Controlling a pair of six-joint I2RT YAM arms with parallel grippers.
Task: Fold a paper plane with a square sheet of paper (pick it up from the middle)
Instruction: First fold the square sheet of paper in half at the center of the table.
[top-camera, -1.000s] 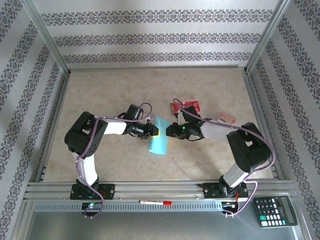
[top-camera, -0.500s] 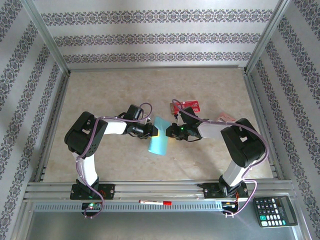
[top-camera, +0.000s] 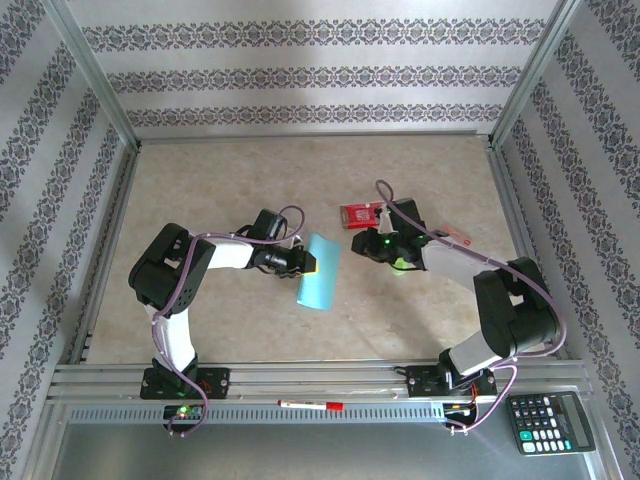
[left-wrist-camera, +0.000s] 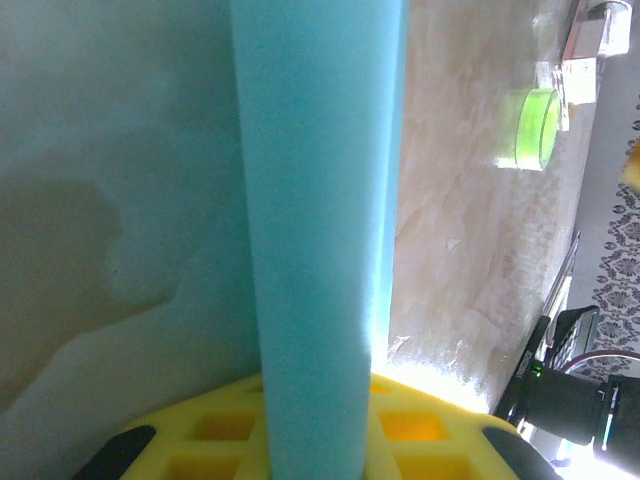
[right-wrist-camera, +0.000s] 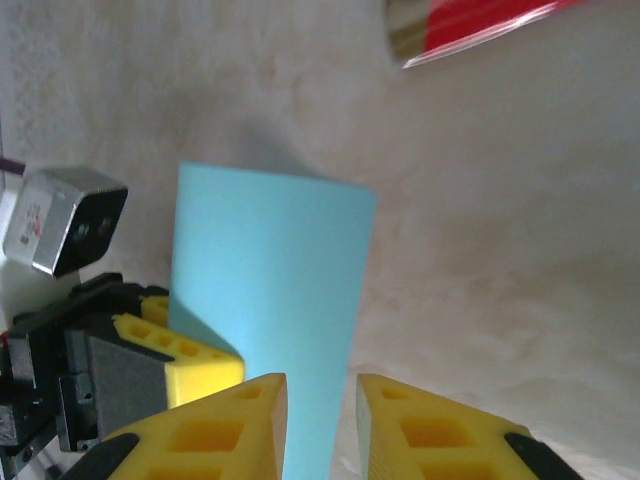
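The left gripper (top-camera: 306, 262) is closed on the folded light-blue sheet of paper (top-camera: 320, 272) and holds it at its left side, near the middle of the table (top-camera: 200, 180). The sheet is folded to a long narrow band. In the left wrist view the band goes straight up from between the yellow fingers (left-wrist-camera: 420, 425). The right gripper (top-camera: 366, 244) is to the right of the sheet and apart from it. Its fingers (right-wrist-camera: 240, 420) stand with a small gap and hold nothing. A red packet (top-camera: 358, 213) lies just behind this gripper, on the far side. A small green ring (left-wrist-camera: 535, 128) stands on the table, right of the sheet.
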